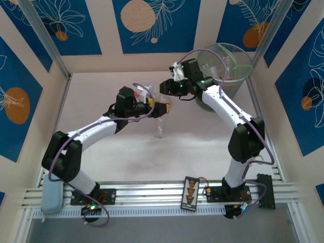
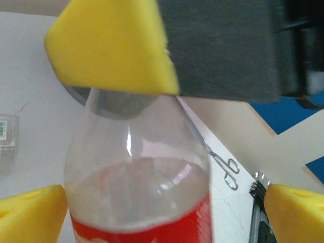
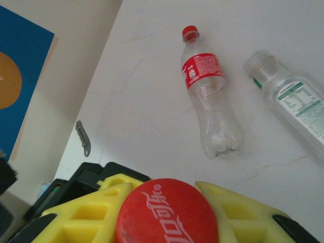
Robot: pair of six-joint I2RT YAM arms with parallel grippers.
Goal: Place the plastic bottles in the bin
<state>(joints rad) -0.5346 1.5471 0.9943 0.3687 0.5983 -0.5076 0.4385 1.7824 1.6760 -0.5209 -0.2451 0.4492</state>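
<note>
Item: held bottle (image 2: 136, 192), clear with a red label, hanging upright above mid-table by its red cap (image 3: 167, 212). Tool one, right gripper (image 3: 164, 193): clenched on that cap from above, a yellow finger on each side. Tool two, left gripper (image 2: 162, 215): released, fingers spread either side of the bottle's body, the one at 8 o'clock about touching it and the one at 4 o'clock apart. Destination, bin (image 1: 233, 86): translucent, at 1 o'clock on the table (image 1: 202, 142) in the top view, close beside the right arm. Not yet binned, right wrist view: red-capped bottle (image 3: 210, 91) lying at 12 o'clock from the cap, and green-labelled bottle (image 3: 291, 101) lying at 2 o'clock. Sundry: forceps (image 2: 225, 169) on the table. Step in hand, by judgement: handover to the right arm for carriage to the bin. Handling notes: draw the left fingers straight back off the body before the right arm swings. A cap-only hold lets the bottle pendulum, so travel slowly. Raise its base above the rim and let go over the middle of the mouth.
</note>
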